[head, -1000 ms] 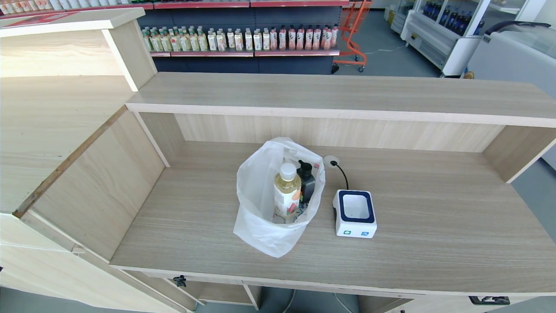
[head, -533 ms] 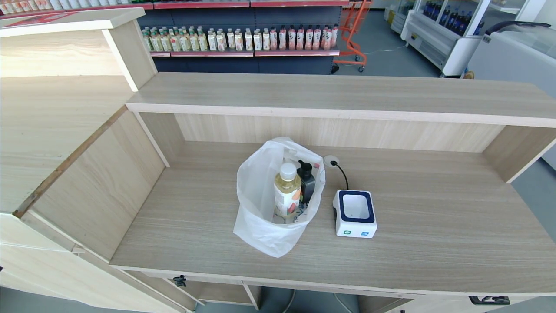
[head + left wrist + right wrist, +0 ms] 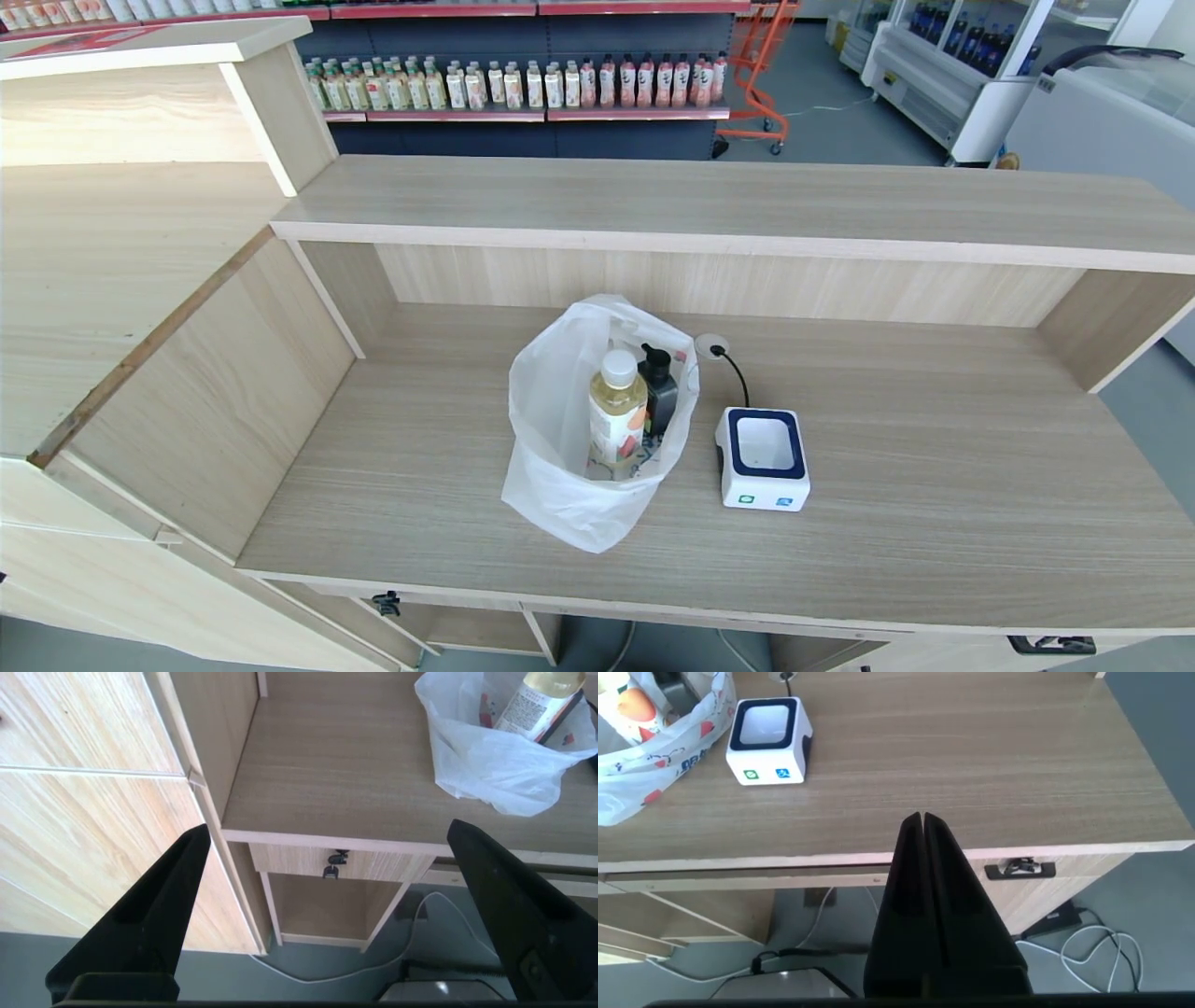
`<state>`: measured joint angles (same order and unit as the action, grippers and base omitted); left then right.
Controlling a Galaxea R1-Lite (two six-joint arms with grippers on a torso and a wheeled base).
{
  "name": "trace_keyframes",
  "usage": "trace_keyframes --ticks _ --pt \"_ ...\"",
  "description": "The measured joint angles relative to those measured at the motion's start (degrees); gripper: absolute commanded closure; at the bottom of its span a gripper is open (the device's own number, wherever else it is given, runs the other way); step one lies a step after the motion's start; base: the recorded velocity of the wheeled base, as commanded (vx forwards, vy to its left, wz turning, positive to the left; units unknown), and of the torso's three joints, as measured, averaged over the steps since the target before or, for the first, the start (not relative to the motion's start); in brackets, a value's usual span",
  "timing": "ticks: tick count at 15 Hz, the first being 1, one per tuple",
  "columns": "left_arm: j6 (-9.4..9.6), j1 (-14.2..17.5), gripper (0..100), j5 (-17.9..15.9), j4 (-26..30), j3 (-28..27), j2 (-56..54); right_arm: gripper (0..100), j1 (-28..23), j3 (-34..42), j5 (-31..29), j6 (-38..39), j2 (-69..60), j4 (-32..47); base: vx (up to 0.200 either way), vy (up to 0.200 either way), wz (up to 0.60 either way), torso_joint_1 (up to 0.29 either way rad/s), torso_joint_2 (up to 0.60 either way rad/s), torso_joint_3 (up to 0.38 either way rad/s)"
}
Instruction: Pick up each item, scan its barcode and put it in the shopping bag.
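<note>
Shopping bag (image 3: pixel 551 448) first, then we work across from the left. Our left pincer (image 3: pixel 329 827) hangs in front of the bench (image 3: pixel 934 485), higher than its near edge, with its fingers spread wide and nothing between them. The bag stands near the middle of the bench with its mouth open upward. Inside it a tea bottle (image 3: pixel 616 411) stands upright, with a dark pump bottle (image 3: pixel 660 387) touching it on the far side. Just beside the bag, to its right, sits the scanner (image 3: pixel 762 457) with its window facing up. Our right pincer (image 3: pixel 922 819) is raised above the bench top's height before the bench's near edge, right of the scanner, fingers pressed together and holding nothing.

We judge the packing to be at or near its end, since both items we can see are bagged. Doing this step well means keeping both arms away from the thin plastic, which would snag and tip easily. Any further item should go label-down over the scanner window, then be lowered upright beside the bottles.
</note>
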<state>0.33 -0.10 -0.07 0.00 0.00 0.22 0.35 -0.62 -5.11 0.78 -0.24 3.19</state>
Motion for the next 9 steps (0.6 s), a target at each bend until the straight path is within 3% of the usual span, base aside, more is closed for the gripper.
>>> trace_keyframes --ticks 8,9 --pt "-0.04 -0.01 0 0.05 0.0 0.0 -0.01 100 0.0 0.0 0.0 -0.05 0.04 0.0 0.0 -0.2 0.0 0.002 0.0 0.004" --pt "-0.11 0.0 0 0.05 0.0 0.0 -0.04 100 0.0 0.0 0.0 -0.07 0.06 0.0 0.0 0.0 0.0 0.0 0.0 0.0"
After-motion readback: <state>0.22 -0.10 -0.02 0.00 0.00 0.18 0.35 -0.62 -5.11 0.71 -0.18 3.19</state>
